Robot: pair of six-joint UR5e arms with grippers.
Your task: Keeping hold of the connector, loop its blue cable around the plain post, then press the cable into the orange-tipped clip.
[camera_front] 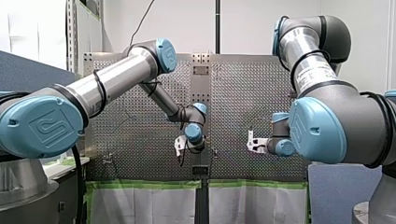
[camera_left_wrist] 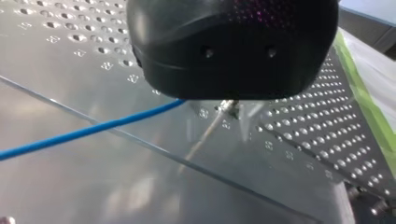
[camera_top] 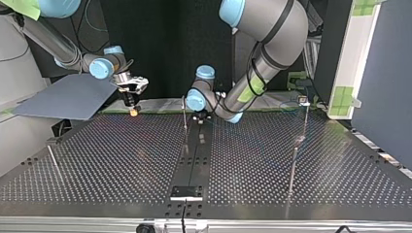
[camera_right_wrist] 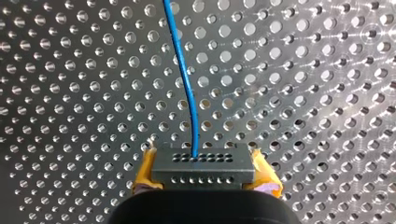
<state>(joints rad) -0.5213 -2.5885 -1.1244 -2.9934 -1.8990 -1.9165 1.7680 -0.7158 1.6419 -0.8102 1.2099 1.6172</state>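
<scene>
Connector [camera_right_wrist: 201, 167] sits clamped between the yellow pads [camera_right_wrist: 145, 170] of the right gripper [camera_right_wrist: 205, 173], its blue cable [camera_right_wrist: 187, 79] running straight ahead over the perforated panel [camera_right_wrist: 70, 93]. You cannot tell whether the left gripper [camera_left_wrist: 232, 65] is released or clenched: its black body blocks the view. The cable passes just under it, beside a blurred thin post [camera_left_wrist: 205, 137]. The left arm [camera_top: 252, 73] reaches low to mid-panel.

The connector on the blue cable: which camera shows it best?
The right wrist view: the connector sits close up, clamped between the yellow pads of my right gripper, the blue cable leaving it. The other wrist view shows the cable but not the connector. Front and top views: too small to make out.
</scene>
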